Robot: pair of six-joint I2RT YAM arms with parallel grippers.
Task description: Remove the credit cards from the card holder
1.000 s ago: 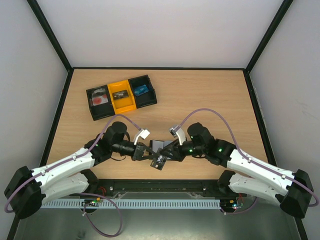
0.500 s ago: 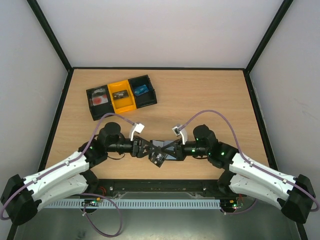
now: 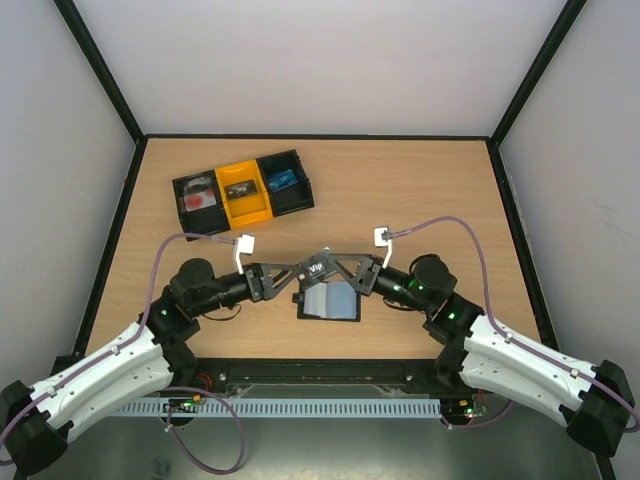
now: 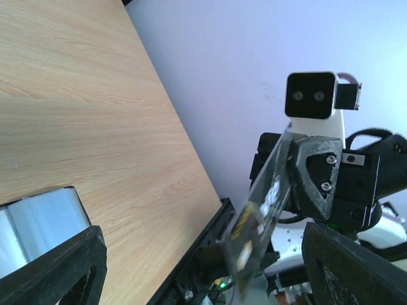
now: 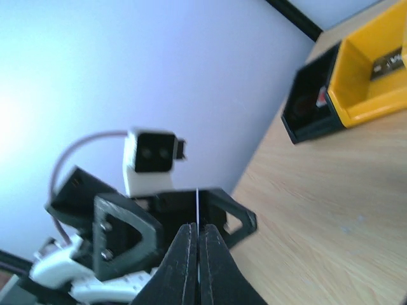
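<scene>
Nearest the arm bases, the holder (image 3: 328, 302) lies opened flat on the pale wood-grain table (image 3: 420, 190). It is a small black rectangle, and its smooth grey-blue inner panel faces up. In the left wrist view that panel shows a soft sheen.

Just beyond the holder, between the two arms, a thin, stiff, dark card (image 3: 320, 268) with pale print is held clear of the table, tilted on edge. The right gripper (image 3: 350, 273) pinches it: in the right wrist view its black fingers are pressed together on the card, which appears only as a fine pale line between them. The left gripper (image 3: 270, 283) faces the card from the other side, its blocky matte fingers spread wide and touching nothing.

Farther back on the left sits a shallow plastic tray (image 3: 243, 192) with three square compartments, black, yellow and black. Small items lie in them, too small to identify.
</scene>
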